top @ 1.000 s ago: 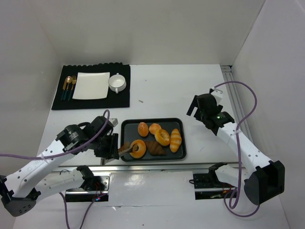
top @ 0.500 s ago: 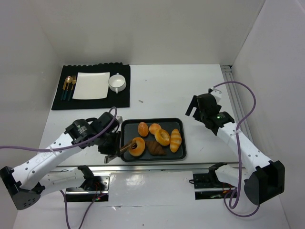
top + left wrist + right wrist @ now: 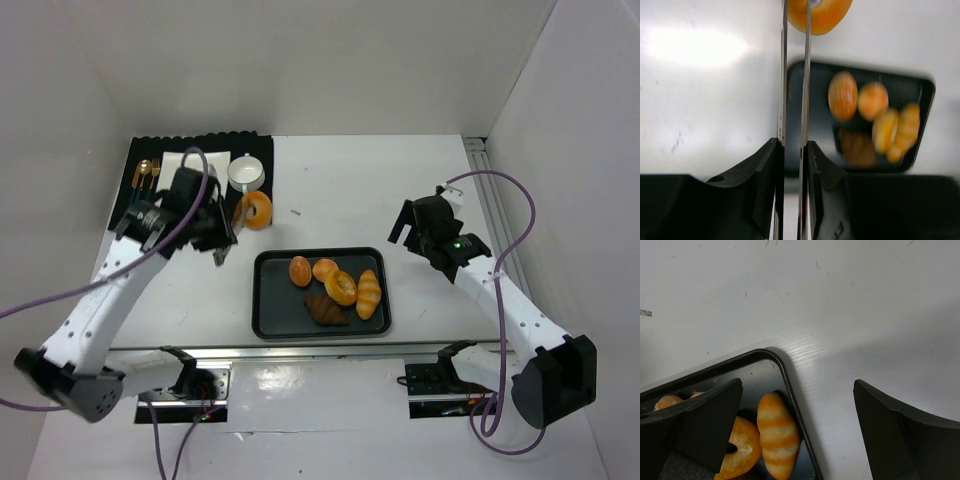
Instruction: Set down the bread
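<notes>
The left tool (image 3: 218, 238) was pressed together on a pair of thin metal tongs (image 3: 805, 75), and the tongs' tips pinched the bread (image 3: 257, 210) – a golden-orange ring doughnut. Seen from above, the bread sat at about 2 o'clock from that tool, at the far end of the tongs, over the near right corner of the black mat (image 3: 190, 215) and at 5 o'clock from the white cup (image 3: 245, 173). The dark tray (image 3: 262, 325) of other rolls lay near, at 5 o'clock from the bread. The right tool (image 3: 408, 228) – spread wide, gripping nothing – hung at 2 o'clock from the tray
</notes>
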